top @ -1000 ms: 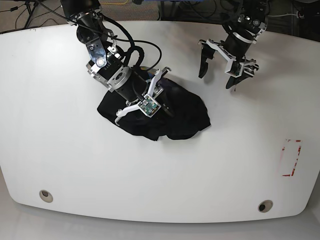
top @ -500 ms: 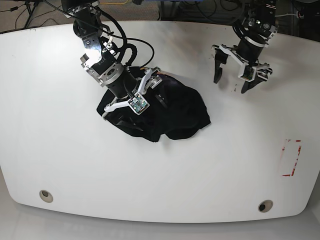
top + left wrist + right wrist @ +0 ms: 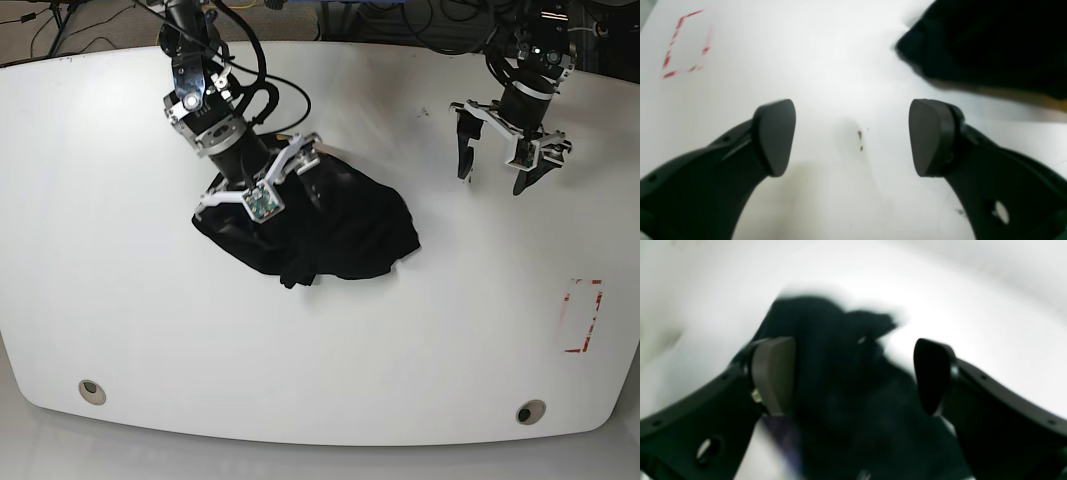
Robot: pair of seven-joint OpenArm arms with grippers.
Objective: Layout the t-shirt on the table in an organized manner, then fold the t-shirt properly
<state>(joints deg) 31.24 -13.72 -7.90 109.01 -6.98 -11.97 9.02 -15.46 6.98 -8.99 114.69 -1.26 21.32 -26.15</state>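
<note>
The t-shirt [image 3: 355, 228] lies as a crumpled black heap on the white table [image 3: 330, 350], left of centre, with a bit of orange and blue-purple print showing. My right gripper [image 3: 280, 205] hovers over the heap's left part. In the right wrist view the right gripper [image 3: 853, 380] is open, and the t-shirt [image 3: 840, 380] shows blurred beyond its spread fingers, with nothing pinched. My left gripper [image 3: 492, 180] stands open over bare table, right of the shirt. In the left wrist view the left gripper [image 3: 851, 136] is empty and the t-shirt [image 3: 990, 40] sits at the upper right.
A red-and-white tape rectangle [image 3: 583, 316] marks the table near its right edge, and the tape rectangle [image 3: 686, 43] also shows in the left wrist view. Two round grommet holes [image 3: 91, 391] [image 3: 530, 411] sit near the front edge. Cables hang behind the table.
My right gripper has opened and drawn back toward the far left, leaving the cloth on the heap. The left arm has shifted right, still open.
</note>
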